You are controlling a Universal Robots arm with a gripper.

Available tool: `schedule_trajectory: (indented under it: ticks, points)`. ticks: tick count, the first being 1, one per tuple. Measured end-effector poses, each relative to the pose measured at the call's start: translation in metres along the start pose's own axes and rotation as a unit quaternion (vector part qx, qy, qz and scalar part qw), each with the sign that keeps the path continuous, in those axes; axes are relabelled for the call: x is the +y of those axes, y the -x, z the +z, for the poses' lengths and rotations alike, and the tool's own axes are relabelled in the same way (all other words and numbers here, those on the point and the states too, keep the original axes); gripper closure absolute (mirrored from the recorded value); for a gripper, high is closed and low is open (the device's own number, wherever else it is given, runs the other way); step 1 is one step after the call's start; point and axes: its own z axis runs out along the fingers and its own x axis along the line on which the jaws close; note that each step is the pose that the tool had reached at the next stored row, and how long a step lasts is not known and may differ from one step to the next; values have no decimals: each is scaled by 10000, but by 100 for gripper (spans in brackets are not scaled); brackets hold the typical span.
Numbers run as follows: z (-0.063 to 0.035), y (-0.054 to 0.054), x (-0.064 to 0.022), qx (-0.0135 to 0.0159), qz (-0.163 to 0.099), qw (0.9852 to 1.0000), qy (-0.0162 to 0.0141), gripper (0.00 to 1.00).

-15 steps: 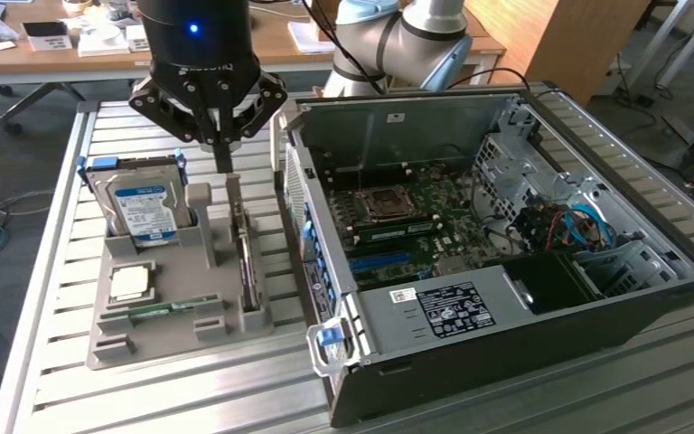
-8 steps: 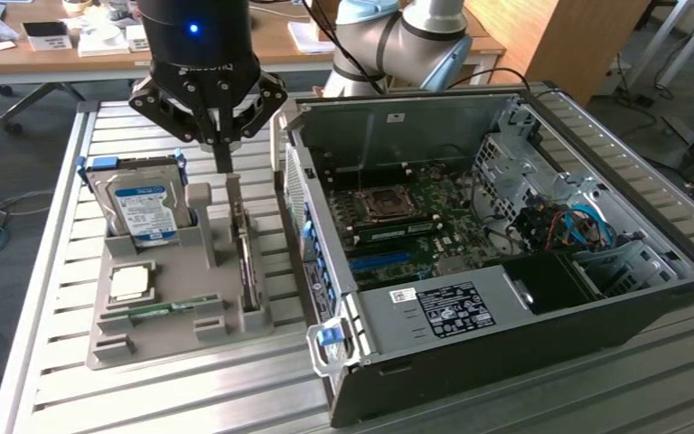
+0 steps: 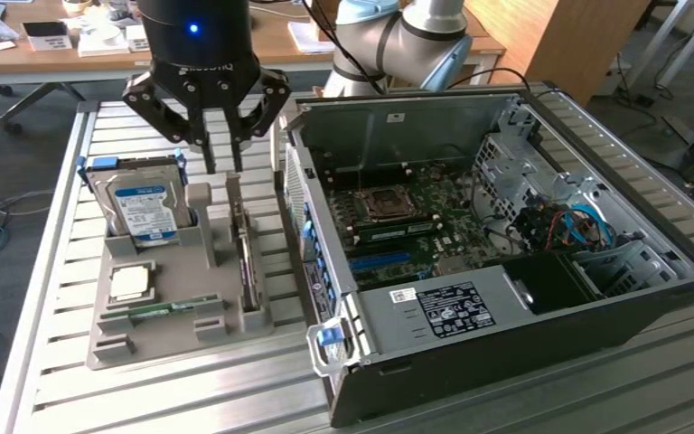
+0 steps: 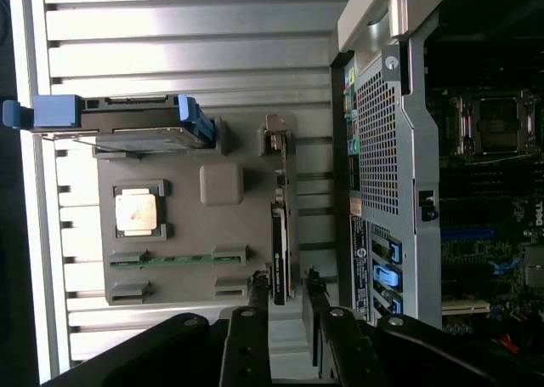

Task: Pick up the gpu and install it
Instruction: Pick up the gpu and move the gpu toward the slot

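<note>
The gpu (image 3: 246, 262) stands on its edge in a slot along the right side of the grey tray (image 3: 178, 336), a thin dark card with a silver bracket at its far end. In the wrist view the gpu (image 4: 281, 225) runs lengthwise toward the gripper. My gripper (image 3: 223, 165) hangs just above the card's far end, its two black fingers a little apart and nothing between them. From the wrist, the gripper (image 4: 286, 289) has a fingertip on either side of the card's line, and the fingers (image 4: 258, 287) are clear of it.
On the tray stand a hard drive (image 3: 142, 212) with a blue-white label, a CPU (image 3: 130, 283) and a memory stick (image 3: 173, 307). The open computer case (image 3: 504, 298) lies to the exterior view's right, its motherboard (image 3: 407, 226) exposed. All rests on a slatted metal table (image 3: 142, 398).
</note>
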Motion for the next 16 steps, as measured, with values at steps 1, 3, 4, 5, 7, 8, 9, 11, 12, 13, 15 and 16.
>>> schedule_trajectory:
  ticks: [1, 3, 4, 5, 7, 8, 9, 11, 12, 13, 15, 16]
  points:
    - [0, 0, 0, 0, 0, 10000, 0, 71]
    - [0, 0, 0, 0, 0, 10000, 0, 59]
    - [0, 0, 0, 0, 0, 10000, 0, 59]
    - [0, 0, 0, 0, 0, 10000, 0, 53]
    - [0, 0, 0, 0, 0, 10000, 0, 53]
    - [0, 0, 0, 0, 0, 10000, 0, 53]
    - [0, 0, 0, 0, 0, 10000, 0, 53]
    - [0, 0, 0, 0, 0, 10000, 0, 53]
    - [0, 0, 0, 0, 0, 10000, 0, 53]
    - [0, 0, 0, 0, 0, 10000, 0, 53]
    - [0, 0, 0, 0, 0, 10000, 0, 53]
    - [1, 0, 0, 0, 0, 10000, 0, 53]
